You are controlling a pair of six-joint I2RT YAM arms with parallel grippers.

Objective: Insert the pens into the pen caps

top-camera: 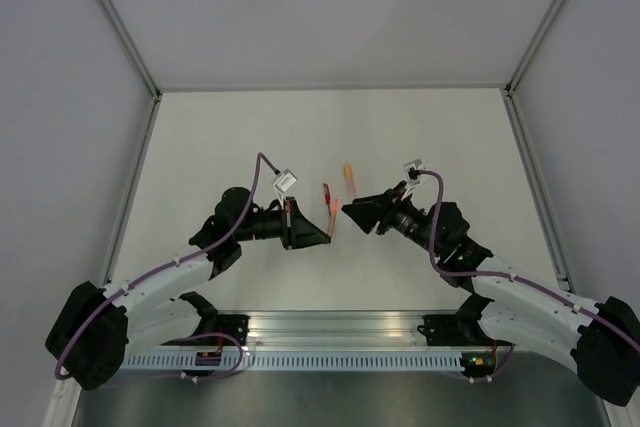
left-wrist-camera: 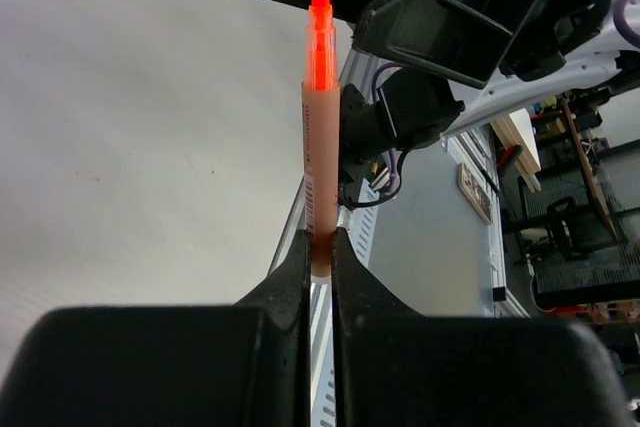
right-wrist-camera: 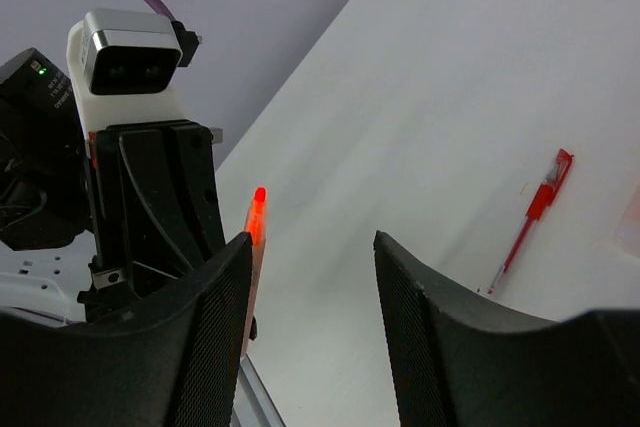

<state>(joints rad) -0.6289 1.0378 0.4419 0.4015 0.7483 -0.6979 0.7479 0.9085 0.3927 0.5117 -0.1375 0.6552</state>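
My left gripper [left-wrist-camera: 320,239] is shut on the lower end of the salmon-orange pen [left-wrist-camera: 320,157], which sticks straight out from the jaws and ends in a bright orange tip. From above, this pen [top-camera: 333,215] points up between the two grippers. My right gripper [right-wrist-camera: 312,242] is open, and the pen's tip [right-wrist-camera: 258,215] shows just beside its left finger, apart from the pads. The dark red pen [right-wrist-camera: 528,225] lies flat on the table beyond, also seen from above [top-camera: 327,192]. A long, pale pink thing with an orange end lies a little farther back. I cannot make out a red cap.
The two grippers [top-camera: 326,237] [top-camera: 345,209] face each other closely over the table's middle. The left wrist camera housing [right-wrist-camera: 128,57] stands off to the left of the right gripper. A metal rail [top-camera: 330,342] runs along the near edge, and grey walls enclose the white table [top-camera: 240,137].
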